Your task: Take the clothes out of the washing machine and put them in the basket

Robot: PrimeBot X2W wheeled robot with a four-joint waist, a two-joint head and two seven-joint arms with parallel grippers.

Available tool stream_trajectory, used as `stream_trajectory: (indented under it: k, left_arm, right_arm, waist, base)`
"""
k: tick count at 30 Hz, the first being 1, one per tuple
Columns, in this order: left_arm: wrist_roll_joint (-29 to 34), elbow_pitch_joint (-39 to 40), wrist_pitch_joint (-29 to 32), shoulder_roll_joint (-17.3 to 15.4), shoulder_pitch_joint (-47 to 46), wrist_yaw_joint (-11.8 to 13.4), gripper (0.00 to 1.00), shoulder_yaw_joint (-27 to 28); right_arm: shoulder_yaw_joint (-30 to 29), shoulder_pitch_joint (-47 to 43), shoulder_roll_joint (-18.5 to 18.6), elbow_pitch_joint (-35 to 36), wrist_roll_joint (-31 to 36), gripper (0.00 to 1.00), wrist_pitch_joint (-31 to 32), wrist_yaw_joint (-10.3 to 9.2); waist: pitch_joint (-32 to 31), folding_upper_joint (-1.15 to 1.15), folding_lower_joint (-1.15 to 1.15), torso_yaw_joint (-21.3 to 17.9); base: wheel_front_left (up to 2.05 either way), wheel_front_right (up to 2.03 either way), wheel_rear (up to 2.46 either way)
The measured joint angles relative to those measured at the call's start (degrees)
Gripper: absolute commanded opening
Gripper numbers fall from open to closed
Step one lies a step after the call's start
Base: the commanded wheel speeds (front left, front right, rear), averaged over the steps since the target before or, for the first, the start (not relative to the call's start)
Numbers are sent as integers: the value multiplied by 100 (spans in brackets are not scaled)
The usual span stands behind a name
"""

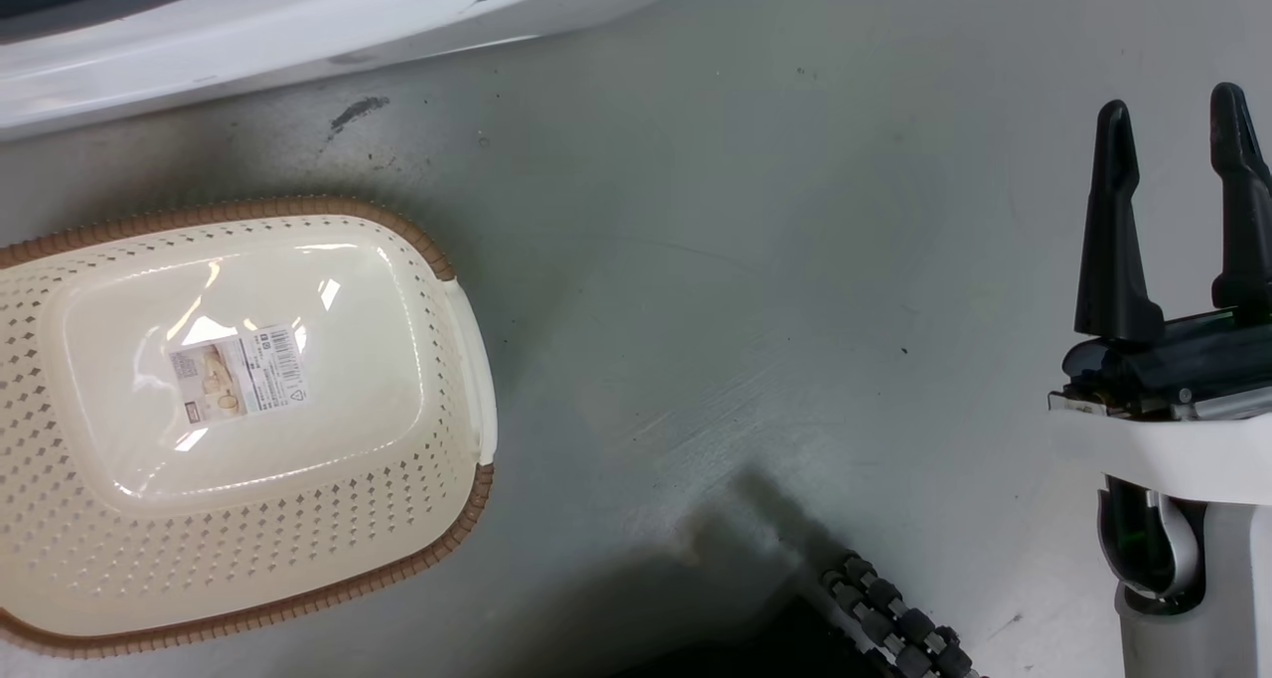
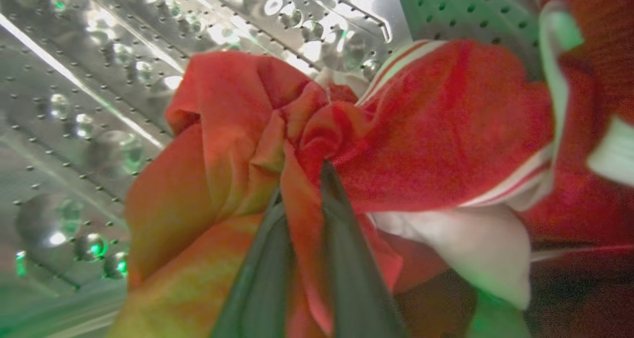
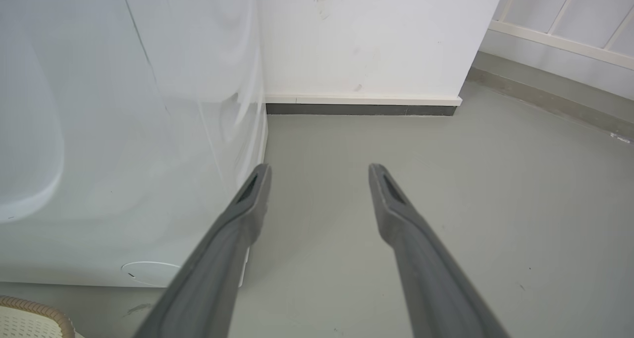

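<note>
**While the hold is thin: slip risk**

As my left pincer (image 2: 301, 179) is closed on one fold of the red clothes (image 2: 446, 120) inside the drum (image 2: 74, 105), they could slip or snag. My right pincer (image 1: 1173, 121): open, empty. Destination basket (image 1: 437, 251): on the floor (image 1: 745, 260).

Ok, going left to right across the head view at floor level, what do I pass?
The basket → bare grey floor → black roller wheel at the bottom edge → right gripper, fingers apart.

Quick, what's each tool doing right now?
Left tool: closed on the clothes, inside the washing machine.
Right tool: open, holding nothing.
</note>
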State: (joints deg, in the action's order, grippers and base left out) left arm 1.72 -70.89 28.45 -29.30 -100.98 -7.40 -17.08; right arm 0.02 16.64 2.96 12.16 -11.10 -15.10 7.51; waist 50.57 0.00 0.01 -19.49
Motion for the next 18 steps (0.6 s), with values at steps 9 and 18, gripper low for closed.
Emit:
stream_trajectory:
  k: [9,18]
  left_arm:
    - [-314,48,-856,9,386,0,0,-213]
    - [-715,47,-2134,436,1337,0,0,-366]
  right_arm:
    - [-33,-7,0,-42,127,100,0,0]
    - [-49,-162,-2,-140,472,100,0,0]
  waist:
    - [-318,0,0,85]
    - [-1010,0,-1,350]
  base:
    - [0,0,0]
    - [0,0,0]
